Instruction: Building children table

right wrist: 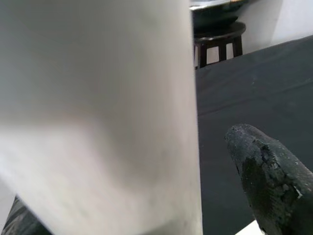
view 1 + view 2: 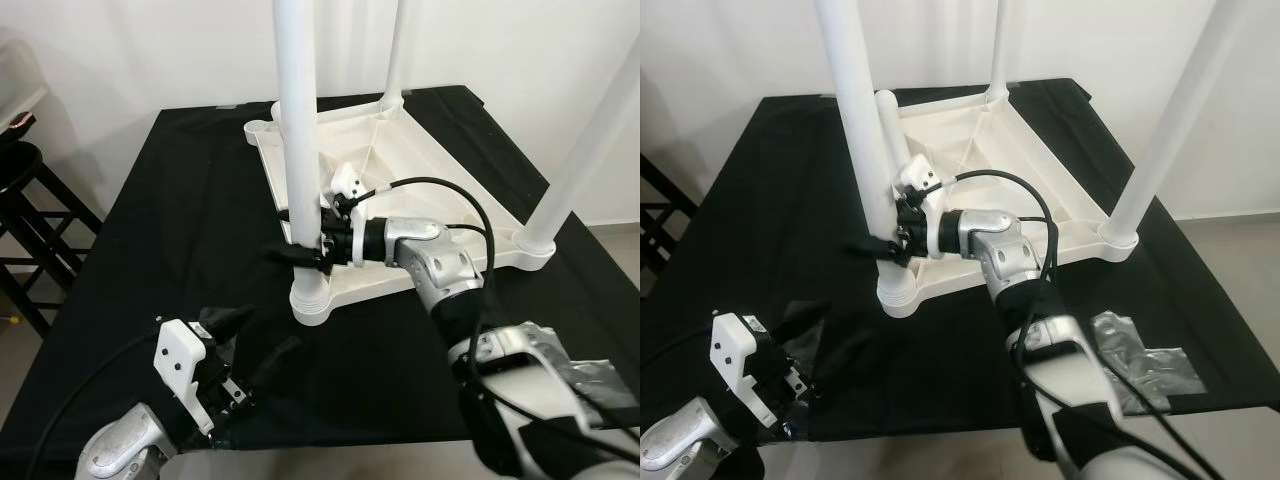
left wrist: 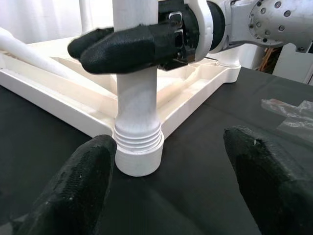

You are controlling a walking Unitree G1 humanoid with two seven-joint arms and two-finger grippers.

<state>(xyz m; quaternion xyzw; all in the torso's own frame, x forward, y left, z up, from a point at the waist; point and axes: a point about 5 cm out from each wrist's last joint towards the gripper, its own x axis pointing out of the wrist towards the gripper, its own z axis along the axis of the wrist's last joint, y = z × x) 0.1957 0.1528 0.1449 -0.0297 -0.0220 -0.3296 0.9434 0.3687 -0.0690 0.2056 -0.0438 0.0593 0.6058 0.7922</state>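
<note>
Right gripper (image 2: 300, 254): fingers open around the near table leg (image 2: 299, 150), low down, just above its threaded collar
Left gripper (image 2: 250, 352): fingers spread apart, hovering above bare black cloth (image 2: 150, 220) before that corner
Leg: upright — long axis vertical; screwed into the upturned white tabletop's (image 2: 400, 170) near corner
Surroundings: black-covered table; dark stool (image 2: 25, 210) left; crumpled plastic wrap (image 2: 1140, 360) right

White wall (image 2: 150, 50), black stool (image 2: 30, 215)
</note>
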